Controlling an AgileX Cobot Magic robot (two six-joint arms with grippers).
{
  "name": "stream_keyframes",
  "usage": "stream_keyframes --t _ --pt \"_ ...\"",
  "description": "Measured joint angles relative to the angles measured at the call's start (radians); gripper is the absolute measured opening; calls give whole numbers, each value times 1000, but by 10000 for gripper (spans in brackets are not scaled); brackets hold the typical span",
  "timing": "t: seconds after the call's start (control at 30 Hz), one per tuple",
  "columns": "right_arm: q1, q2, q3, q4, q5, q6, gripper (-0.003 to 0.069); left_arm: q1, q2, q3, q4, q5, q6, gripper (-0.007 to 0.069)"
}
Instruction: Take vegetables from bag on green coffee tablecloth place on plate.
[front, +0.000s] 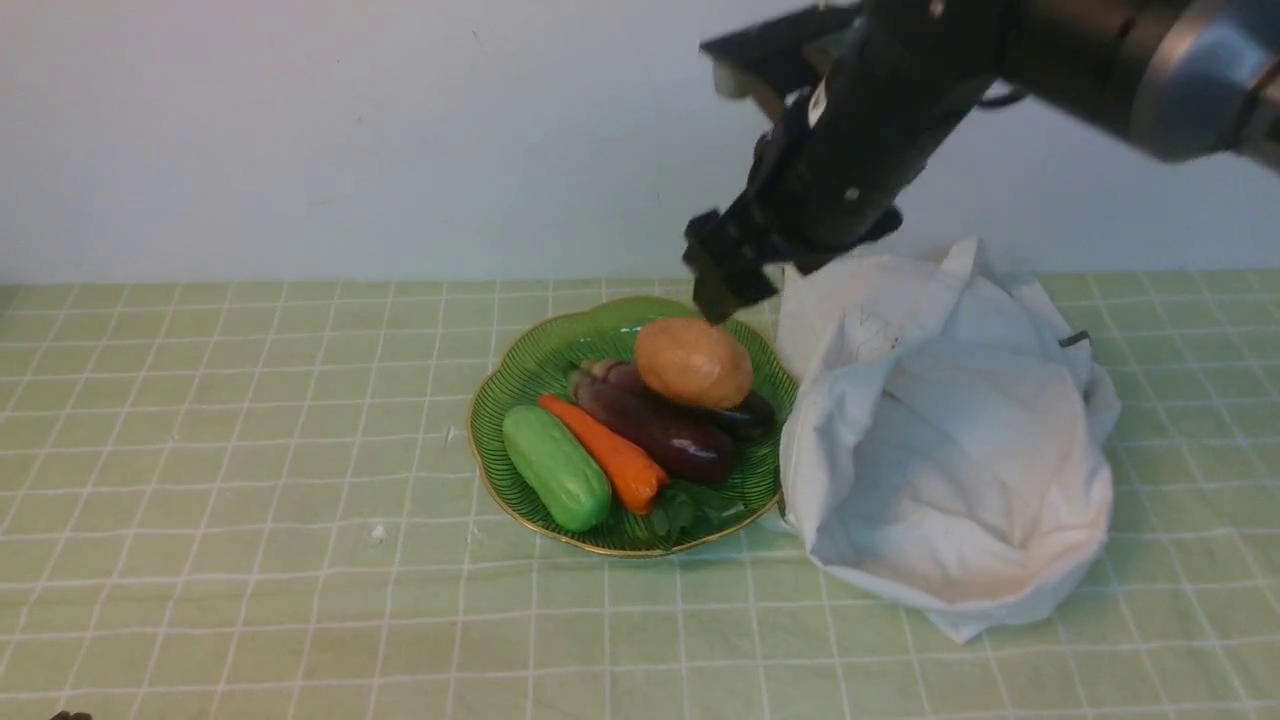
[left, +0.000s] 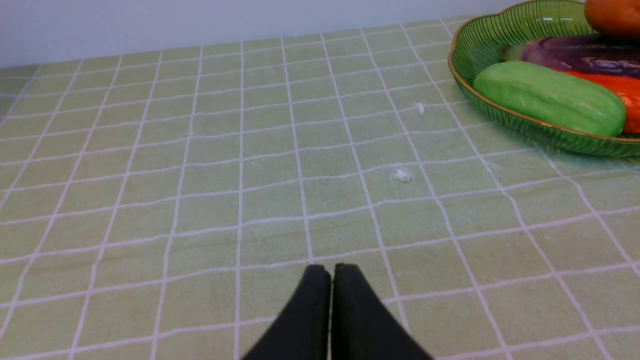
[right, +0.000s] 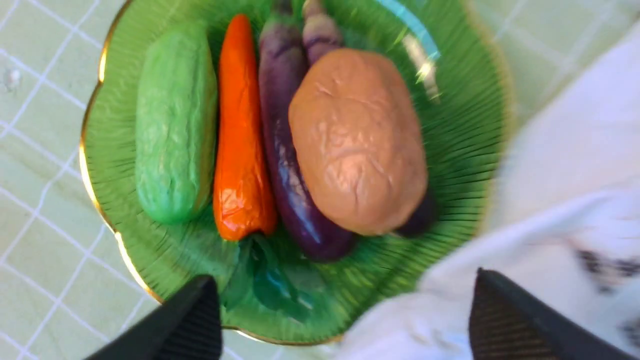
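The tan potato (front: 693, 362) lies on two dark aubergines (front: 668, 432) in the green gold-rimmed plate (front: 520, 375), beside an orange carrot (front: 605, 453) and a green cucumber (front: 555, 466). It shows large in the right wrist view (right: 357, 140). My right gripper (front: 728, 285) hangs open and empty just above and behind the potato; its fingertips (right: 200, 310) stand wide apart over the plate edge and the white cloth bag (front: 950, 440). My left gripper (left: 330, 272) is shut and empty over the green checked tablecloth (left: 200, 175), away from the plate (left: 480, 40).
The bag lies crumpled against the plate's right side, with a grey tag (front: 1073, 340). A white wall stands behind the table. Small white crumbs (left: 401, 175) lie on the cloth left of the plate.
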Motion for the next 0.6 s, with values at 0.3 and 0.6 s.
stream_keyframes --t 0.3,0.6 --pt "0 -319 46 -140 29 69 85 0 0 0 0 0 0 -8" --pt "0 -835 523 -171 -11 229 -15 0 0 0 0 0 0 -8"
